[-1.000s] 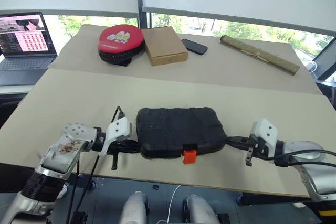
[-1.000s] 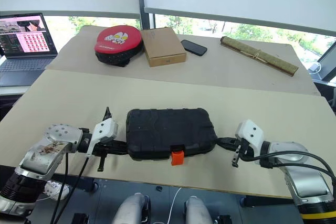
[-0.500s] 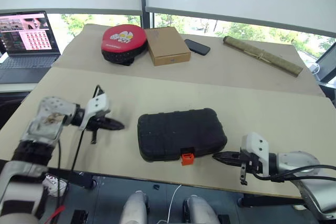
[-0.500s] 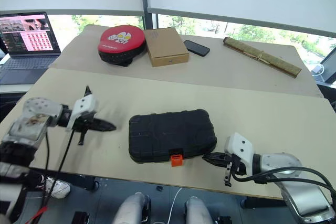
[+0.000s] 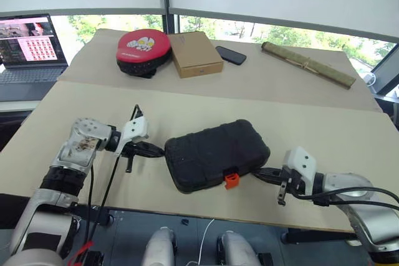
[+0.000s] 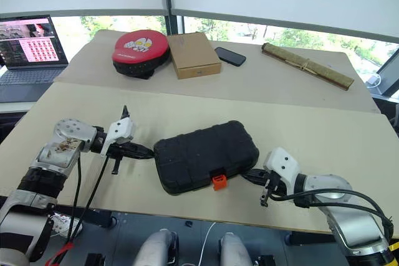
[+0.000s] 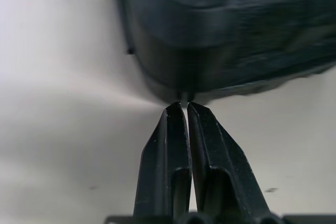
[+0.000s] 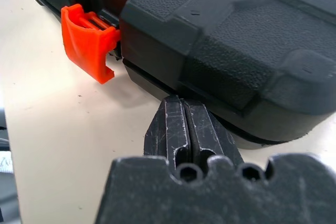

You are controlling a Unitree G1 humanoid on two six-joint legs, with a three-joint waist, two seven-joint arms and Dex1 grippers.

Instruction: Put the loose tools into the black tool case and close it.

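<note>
The black tool case [image 5: 215, 154] lies with its lid down near the table's front edge, turned a little askew. Its orange latch [image 5: 231, 180] sticks out from the front side and shows in the right wrist view too, latch [image 8: 86, 43]. My left gripper [image 5: 161, 151] is shut, with its tips at the case's left end [image 7: 226, 30]. My right gripper [image 5: 255, 174] is shut as well, and its tips [image 8: 181, 100] press at the lower edge of the case's front right corner [image 8: 236, 19]. The loose tools are out of view.
On the far half of the table lie a red and black round pad [image 5: 143, 49], a brown cardboard box [image 5: 196, 53], a dark phone [image 5: 230, 55] and a rolled mat [image 5: 307, 63]. A laptop [image 5: 31, 48] stands open at the far left.
The left gripper, drawn away half a second ago, has come back to the case's left end. The right gripper has closed in on the front right corner. The case has turned slightly.
</note>
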